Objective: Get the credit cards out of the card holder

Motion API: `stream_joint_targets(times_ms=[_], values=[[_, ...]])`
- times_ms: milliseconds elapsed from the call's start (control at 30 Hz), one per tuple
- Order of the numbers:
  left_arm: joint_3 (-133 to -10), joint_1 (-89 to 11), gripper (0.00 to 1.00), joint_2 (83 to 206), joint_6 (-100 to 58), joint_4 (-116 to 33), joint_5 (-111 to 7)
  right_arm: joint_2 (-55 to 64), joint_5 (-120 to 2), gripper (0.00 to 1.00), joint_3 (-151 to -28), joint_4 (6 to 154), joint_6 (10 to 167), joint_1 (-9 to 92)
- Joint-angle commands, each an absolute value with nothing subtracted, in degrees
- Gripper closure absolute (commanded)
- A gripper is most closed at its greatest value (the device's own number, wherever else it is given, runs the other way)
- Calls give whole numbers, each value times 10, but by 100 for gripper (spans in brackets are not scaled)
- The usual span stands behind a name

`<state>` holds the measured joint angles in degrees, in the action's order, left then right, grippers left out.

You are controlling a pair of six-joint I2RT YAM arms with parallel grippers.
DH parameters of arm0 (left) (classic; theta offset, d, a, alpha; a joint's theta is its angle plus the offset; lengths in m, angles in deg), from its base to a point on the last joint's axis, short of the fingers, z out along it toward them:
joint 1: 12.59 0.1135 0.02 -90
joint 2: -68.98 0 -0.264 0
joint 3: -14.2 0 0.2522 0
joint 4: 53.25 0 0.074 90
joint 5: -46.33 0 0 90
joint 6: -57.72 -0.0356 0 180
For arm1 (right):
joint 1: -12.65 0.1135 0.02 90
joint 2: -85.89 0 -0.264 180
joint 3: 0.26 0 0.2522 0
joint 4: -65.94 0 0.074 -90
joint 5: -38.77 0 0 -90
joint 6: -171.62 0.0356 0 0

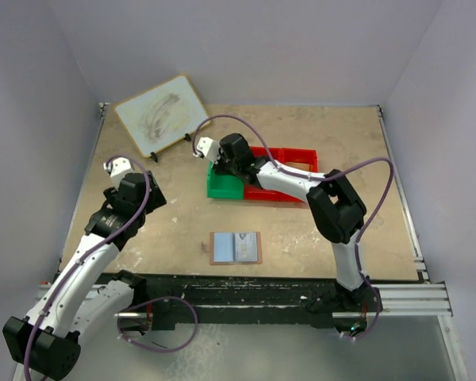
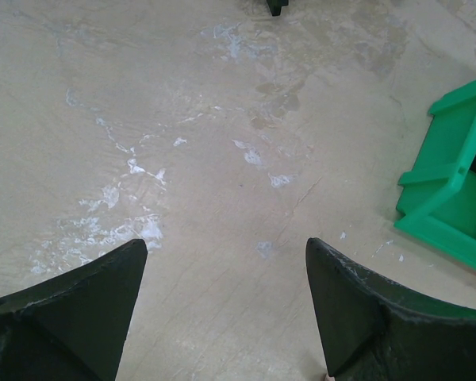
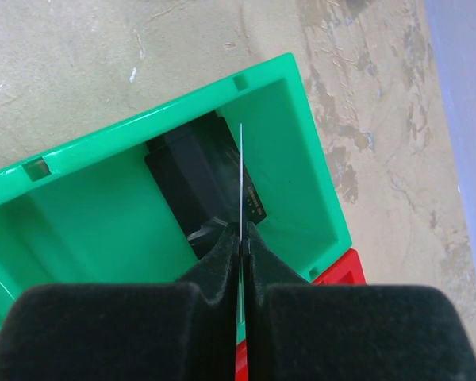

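The card holder (image 1: 236,248) lies open and flat near the table's front edge, its pale blue-grey inner panels facing up. My right gripper (image 3: 242,230) hangs over the green bin (image 3: 87,214), shut on a thin credit card (image 3: 242,171) that I see edge-on and standing upright. A dark card (image 3: 194,186) lies on the floor of that bin, below the held one. In the top view the right gripper (image 1: 222,161) sits above the green bin (image 1: 224,188). My left gripper (image 2: 226,262) is open over bare table at the left, with nothing between its fingers.
A red bin (image 1: 284,171) adjoins the green one on its right. A small whiteboard (image 1: 160,115) leans on a stand at the back left. In the left wrist view the green bin (image 2: 452,190) is at the right. Grey walls enclose the table.
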<state>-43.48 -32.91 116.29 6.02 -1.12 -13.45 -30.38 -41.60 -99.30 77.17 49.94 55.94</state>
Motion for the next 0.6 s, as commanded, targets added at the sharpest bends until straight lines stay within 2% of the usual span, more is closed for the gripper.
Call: stream_joint_targets(times_ms=[0, 567], values=[[-441, -326, 21, 1156, 50, -27, -139, -309, -401, 100, -1037, 791, 460, 559], [-441, -326, 24, 1144, 39, -34, -163, -362, -414, 100, -1081, 789, 375, 555]])
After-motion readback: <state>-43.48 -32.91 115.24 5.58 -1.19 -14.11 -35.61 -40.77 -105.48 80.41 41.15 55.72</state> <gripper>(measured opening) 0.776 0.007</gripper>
